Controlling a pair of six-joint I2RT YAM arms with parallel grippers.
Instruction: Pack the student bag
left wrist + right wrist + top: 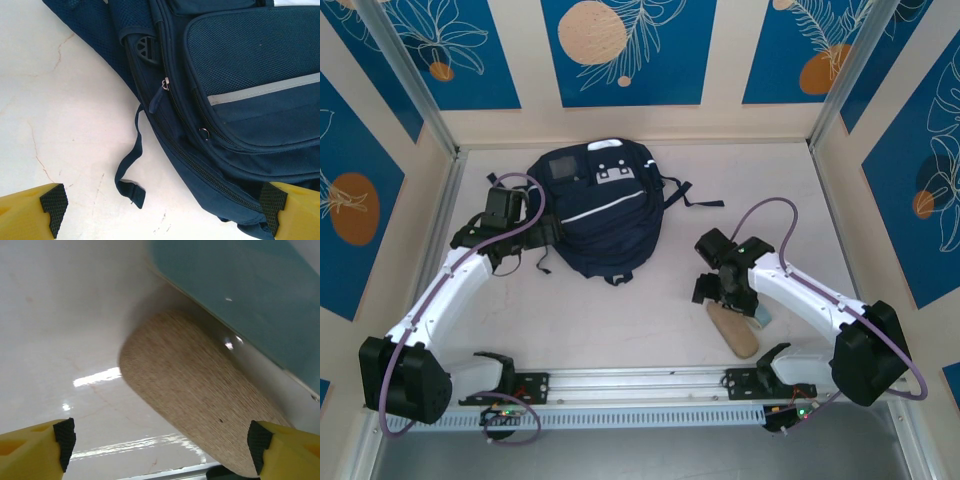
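Student bag (605, 215) lies flat on the white table (620, 330), front pocket up, at the far middle of the surface. In the top view, the left arm reaches from its base diagonally up to the bag's left side. The left gripper (525, 235) is right against that side, pointing down at it.

In the left wrist view, the left gripper (162, 210) has its jaws wide apart and holds nothing. One black pad (52, 205) is over bare table beside the bag and the other sits over the bag's (250, 125) navy edge. Between them a loose strap (131, 165) trails off the bag onto the table. A zipper pull (164, 84) hangs at the side seam, and a pale stripe (265, 90) crosses the pocket.

To the right of the bag and nearer the arm bases, the right arm bends inward. The right gripper (720, 285) tilts down over a tan pouch (733, 330) that is well apart from the bag. In the right wrist view, the right gripper (160, 440) also has its jaws spread and unclamped. The pouch (195, 405) lies between them, beside a teal flat item (240, 295).
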